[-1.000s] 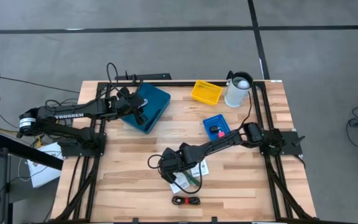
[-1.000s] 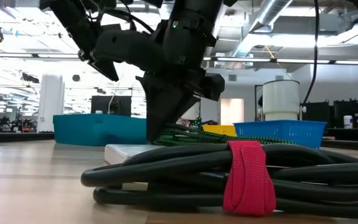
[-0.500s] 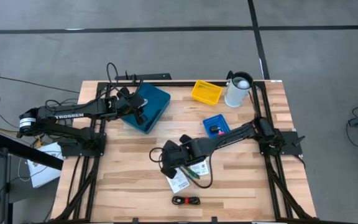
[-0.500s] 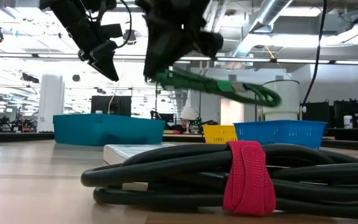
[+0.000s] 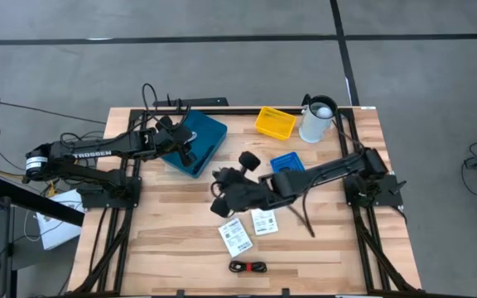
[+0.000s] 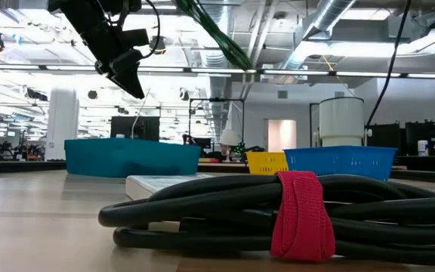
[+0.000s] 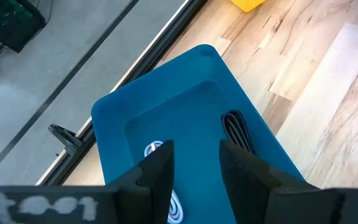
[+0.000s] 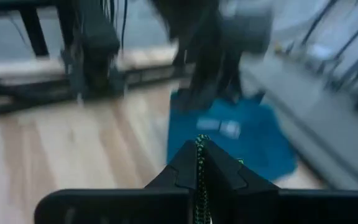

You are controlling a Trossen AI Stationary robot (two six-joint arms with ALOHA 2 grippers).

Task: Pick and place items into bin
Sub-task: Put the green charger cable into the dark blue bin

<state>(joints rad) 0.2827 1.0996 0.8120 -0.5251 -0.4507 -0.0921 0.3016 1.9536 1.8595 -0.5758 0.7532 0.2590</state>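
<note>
The right gripper [image 8: 201, 163] hangs over the middle of the table [image 5: 172, 240], its fingers pressed together on a green cord [image 8: 199, 180] (a thin braided one) lifted clear of the wood. Two white cards [image 5: 248, 229] lie just near of it, and a black cord bundle [image 5: 249, 266] with a pink strap [image 6: 303, 215] sits by the near edge. The left gripper [image 7: 196, 163] hovers over the teal bin [image 5: 195, 142] at far left, fingers spread and holding nothing.
</note>
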